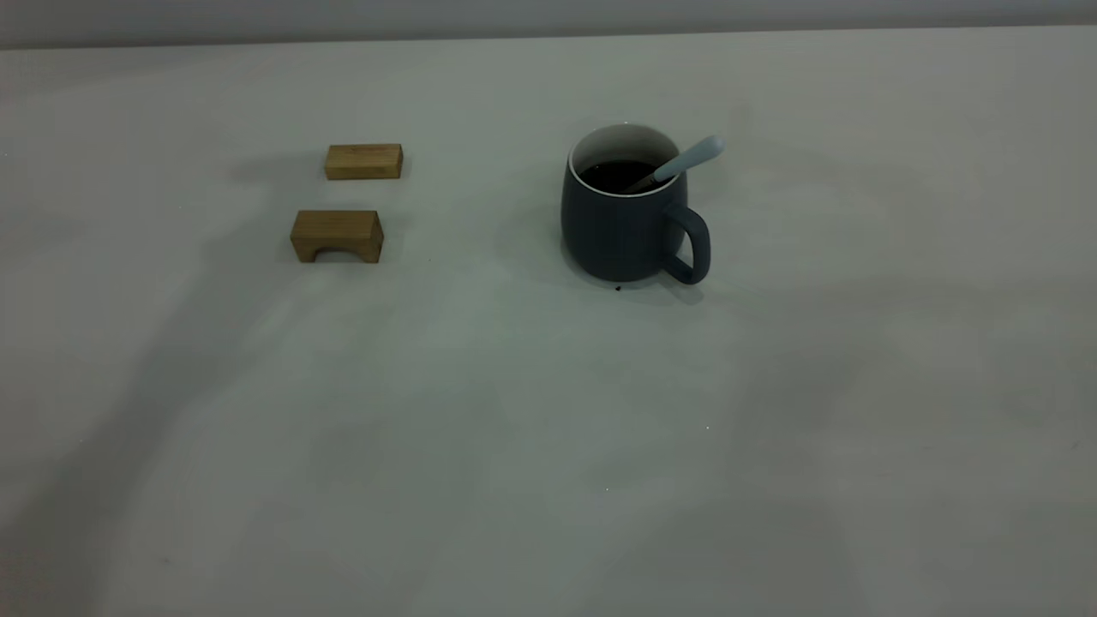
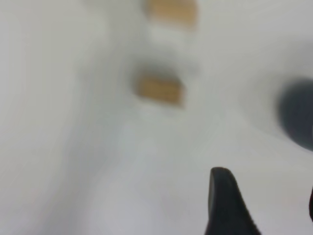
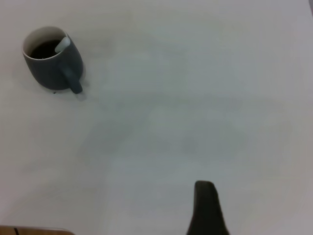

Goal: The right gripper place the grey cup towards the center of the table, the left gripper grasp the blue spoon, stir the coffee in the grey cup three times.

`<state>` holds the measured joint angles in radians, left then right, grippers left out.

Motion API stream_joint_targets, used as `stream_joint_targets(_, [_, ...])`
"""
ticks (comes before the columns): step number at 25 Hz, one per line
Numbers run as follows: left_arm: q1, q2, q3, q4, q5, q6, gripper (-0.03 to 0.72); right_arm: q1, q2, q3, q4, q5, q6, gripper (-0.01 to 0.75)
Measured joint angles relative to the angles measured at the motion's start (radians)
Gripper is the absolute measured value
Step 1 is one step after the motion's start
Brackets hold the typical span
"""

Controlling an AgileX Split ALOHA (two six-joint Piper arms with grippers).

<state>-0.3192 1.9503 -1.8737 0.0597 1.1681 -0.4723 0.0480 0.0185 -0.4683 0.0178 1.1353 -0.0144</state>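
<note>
The grey cup (image 1: pixel 624 224) stands upright on the table (image 1: pixel 548 428), slightly right of the middle, with its handle toward the front right. Dark coffee (image 1: pixel 615 174) fills it. The blue spoon (image 1: pixel 691 158) leans in the cup, its pale handle sticking out over the right rim. Neither gripper shows in the exterior view. In the left wrist view my left gripper (image 2: pixel 266 200) is open and empty above bare table, far from the cup (image 2: pixel 298 115). In the right wrist view my right gripper (image 3: pixel 259 205) shows one finger (image 3: pixel 205 208) over bare table, far from the cup (image 3: pixel 51 66) and spoon (image 3: pixel 62 45).
Two brown wooden blocks lie at the left of the table: a flat one (image 1: pixel 363 161) farther back and an arched one (image 1: pixel 337 236) nearer. Both appear in the left wrist view, the far one (image 2: pixel 171 10) and the near one (image 2: pixel 160 90). A dark speck (image 1: pixel 618 288) lies by the cup's base.
</note>
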Motion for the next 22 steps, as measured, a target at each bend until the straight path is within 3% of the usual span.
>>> stream_joint_targets(4, [0.0,-0.154,0.032,0.083,0.0,0.157,0.475,0.0,0.0,0.0,0.0,0.0,0.0,0.587])
stream_joint_targets(8, [0.0,-0.361,0.175,0.104,0.0,0.222,0.475,0.0,0.0,0.0,0.0,0.0,0.0,0.587])
stream_joint_targets(14, [0.0,-0.716,0.546,0.139,0.0,0.229,0.475,0.0,0.0,0.0,0.0,0.0,-0.001,0.587])
stream_joint_targets(19, [0.005,-1.012,0.864,0.085,0.0,0.248,0.475,0.0,0.0,0.0,0.0,0.0,-0.001,0.587])
stream_joint_targets(22, [0.084,-1.185,1.045,0.05,0.0,0.295,0.475,0.0,0.0,0.0,0.0,0.0,-0.001,0.587])
